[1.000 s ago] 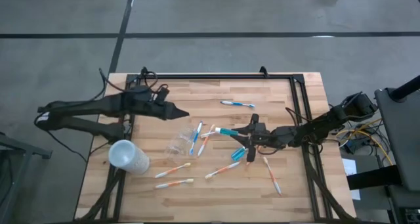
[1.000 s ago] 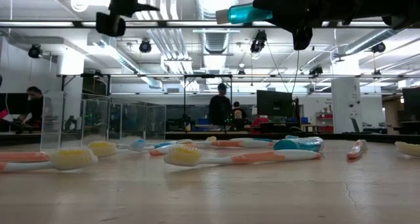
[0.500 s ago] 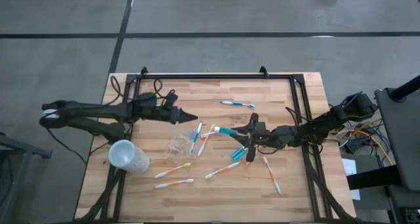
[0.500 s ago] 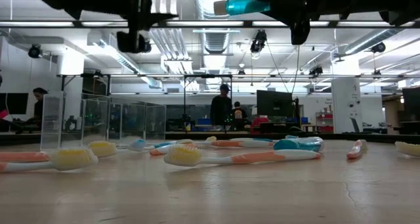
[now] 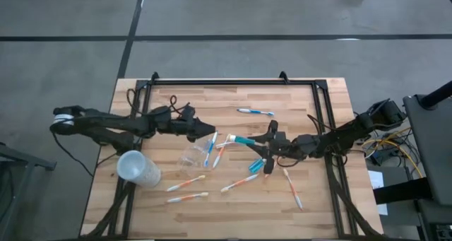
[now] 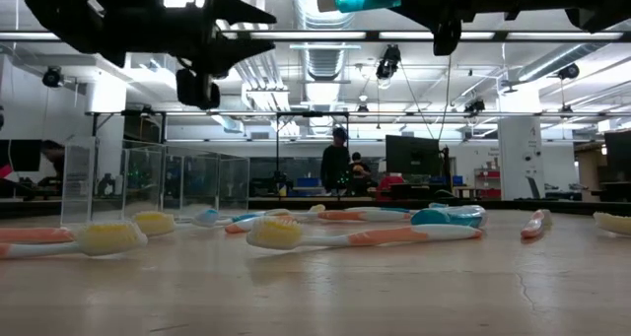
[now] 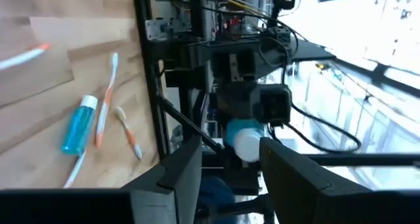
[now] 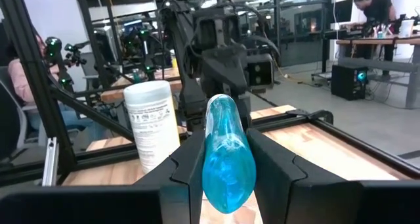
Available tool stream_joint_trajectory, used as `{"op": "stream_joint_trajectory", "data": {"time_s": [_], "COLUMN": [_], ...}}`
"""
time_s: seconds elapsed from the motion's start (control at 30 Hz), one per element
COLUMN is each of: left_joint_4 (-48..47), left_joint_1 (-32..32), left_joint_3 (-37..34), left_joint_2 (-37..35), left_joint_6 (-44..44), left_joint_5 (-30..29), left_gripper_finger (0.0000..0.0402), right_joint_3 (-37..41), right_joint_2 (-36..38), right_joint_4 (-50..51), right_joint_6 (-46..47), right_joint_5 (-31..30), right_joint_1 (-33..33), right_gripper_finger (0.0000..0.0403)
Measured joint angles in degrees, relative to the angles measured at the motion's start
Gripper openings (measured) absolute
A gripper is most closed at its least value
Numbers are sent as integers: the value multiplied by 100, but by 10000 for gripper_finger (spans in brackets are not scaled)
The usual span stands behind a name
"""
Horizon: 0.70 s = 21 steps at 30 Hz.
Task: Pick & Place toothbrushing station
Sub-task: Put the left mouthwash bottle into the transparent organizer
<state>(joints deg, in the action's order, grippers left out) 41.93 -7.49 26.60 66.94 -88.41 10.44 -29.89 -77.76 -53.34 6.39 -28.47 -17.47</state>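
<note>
A small blue toothpaste tube (image 5: 244,140) hangs over the table's middle with my right gripper (image 5: 263,144) shut on it. Its white cap (image 5: 229,138) points toward the table's left. My left gripper (image 5: 211,132) reaches in level from the left, open and empty, its fingertips a short way from the cap. In the left wrist view the cap (image 7: 244,144) shows in the gap between those fingers. The clear box (image 5: 191,155) rests on the wood just nearer than my left gripper. Several toothbrushes lie flat, among them a blue one (image 5: 256,112) and orange ones (image 5: 187,197). My right gripper pinches the tube's blue body (image 8: 226,159) between its two fingers (image 8: 191,175), back from the cap. The fingers come in level from the table's right and lie along the tube. The tube is lifted clear of the table and lies about level, cap end forward.
A white canister stands at the near left. A second blue tube (image 7: 79,124) lies on the wood among toothbrushes (image 5: 240,182) under my right arm. A black frame rail (image 5: 233,82) runs along the far edge.
My left gripper has come down and moved toward the table's right, nearer the tube's cap, and its wrist has rolled. My right gripper has kept the tube aloft in almost the same place.
</note>
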Motion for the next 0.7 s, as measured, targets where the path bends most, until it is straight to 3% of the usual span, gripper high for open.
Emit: {"op": "stream_joint_trajectory", "data": {"time_s": [0.7], "left_joint_4": [146], "left_joint_1": [74], "left_joint_3": [1375], "left_joint_2": [1347], "left_joint_6": [-121], "left_joint_5": [691], "left_gripper_finger": [159], "right_joint_3": [-48], "right_joint_2": [0], "right_joint_4": [222], "right_joint_6": [1], "right_joint_5": [-4], "right_joint_1": [0], "right_gripper_finger": [93]}}
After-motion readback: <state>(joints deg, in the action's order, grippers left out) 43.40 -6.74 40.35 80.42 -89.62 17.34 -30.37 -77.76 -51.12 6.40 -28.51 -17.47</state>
